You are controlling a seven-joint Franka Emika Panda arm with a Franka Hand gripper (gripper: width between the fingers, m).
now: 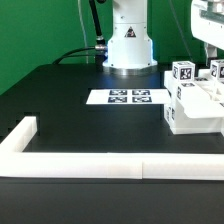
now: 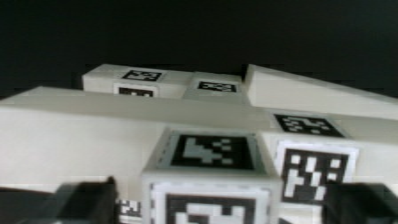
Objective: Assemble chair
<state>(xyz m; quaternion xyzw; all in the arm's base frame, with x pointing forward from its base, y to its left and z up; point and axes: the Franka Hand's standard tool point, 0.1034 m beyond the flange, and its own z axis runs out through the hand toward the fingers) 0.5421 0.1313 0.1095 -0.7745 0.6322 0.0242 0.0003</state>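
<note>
Here, tagged chair parts sit clustered together.

The chair parts are showing plain white, each block wearing black-and-white square tags. The bench is looking matte black. The marker board is showing white with black square patterns. The border wall is appearing white, against a green backdrop.
</note>
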